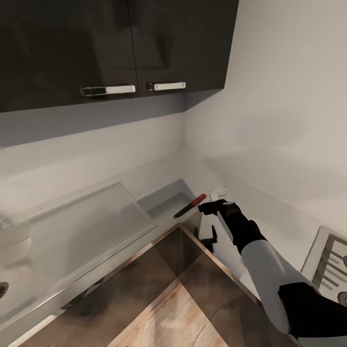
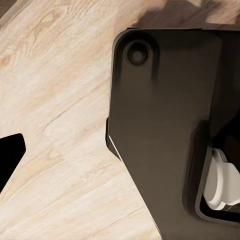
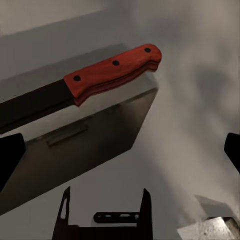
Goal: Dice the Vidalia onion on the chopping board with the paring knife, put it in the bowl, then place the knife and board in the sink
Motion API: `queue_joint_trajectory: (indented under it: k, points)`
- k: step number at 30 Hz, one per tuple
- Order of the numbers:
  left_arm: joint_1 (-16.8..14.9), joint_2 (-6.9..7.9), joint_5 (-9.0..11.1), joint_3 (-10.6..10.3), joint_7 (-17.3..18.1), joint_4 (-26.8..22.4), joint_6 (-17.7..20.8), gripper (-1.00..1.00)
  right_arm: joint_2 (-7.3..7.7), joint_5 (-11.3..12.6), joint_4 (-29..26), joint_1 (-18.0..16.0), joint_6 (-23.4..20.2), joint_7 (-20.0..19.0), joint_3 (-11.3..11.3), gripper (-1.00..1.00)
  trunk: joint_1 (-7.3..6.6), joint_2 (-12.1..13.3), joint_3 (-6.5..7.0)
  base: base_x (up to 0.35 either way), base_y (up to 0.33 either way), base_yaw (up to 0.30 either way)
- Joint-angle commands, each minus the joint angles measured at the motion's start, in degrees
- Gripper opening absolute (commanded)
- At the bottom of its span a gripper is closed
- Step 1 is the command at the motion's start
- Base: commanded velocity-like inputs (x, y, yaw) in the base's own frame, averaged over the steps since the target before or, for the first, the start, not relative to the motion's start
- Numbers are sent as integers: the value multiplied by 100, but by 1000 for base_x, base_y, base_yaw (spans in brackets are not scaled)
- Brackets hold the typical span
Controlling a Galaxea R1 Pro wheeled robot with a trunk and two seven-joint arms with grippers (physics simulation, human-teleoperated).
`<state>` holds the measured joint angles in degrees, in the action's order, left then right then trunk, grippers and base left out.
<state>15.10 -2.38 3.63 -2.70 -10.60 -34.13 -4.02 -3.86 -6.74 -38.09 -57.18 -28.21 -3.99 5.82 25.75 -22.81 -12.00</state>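
One knife (image 1: 190,205), red-handled, dark-bladed: seen beside the right gripper (image 1: 208,207), above the countertop (image 1: 96,226) corner. It is judged light, rigid and slim, best taken by the handle. Whether the gripper is clamped on it cannot be told. Three handle rivets are counted.

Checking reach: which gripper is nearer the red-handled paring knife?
Right. The right gripper is beside the handle of the red-handled paring knife; the left wrist view looks down at wooden floor, away from it.
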Motion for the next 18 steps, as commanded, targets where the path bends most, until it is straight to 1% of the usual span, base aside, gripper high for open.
queue_joint_trajectory:
  k: [1, 6, 13, 18]
  points:
    - [0, 6, 38, -29, -42, -7, -11, 100, -1, -62, -8, -3, -30, -36, -2, 100, 3, -11, -14, 0, 0, 82]
    - [1, 9, 39, -29, -47, -7, -11, 100, -1, -64, -6, -3, -27, -32, -2, 100, 3, -11, -19, 40, 0, 27]
    - [0, 10, 36, -21, -41, 120, -11, 100, -1, -64, 77, -3, -27, -19, -2, 100, 3, -11, -20, 140, 36, 3]
    - [1, 10, 33, -20, -39, 151, -11, 100, -1, -64, 105, -5, -27, -15, -1, 100, 3, -11, -22, 33, 15, 0]
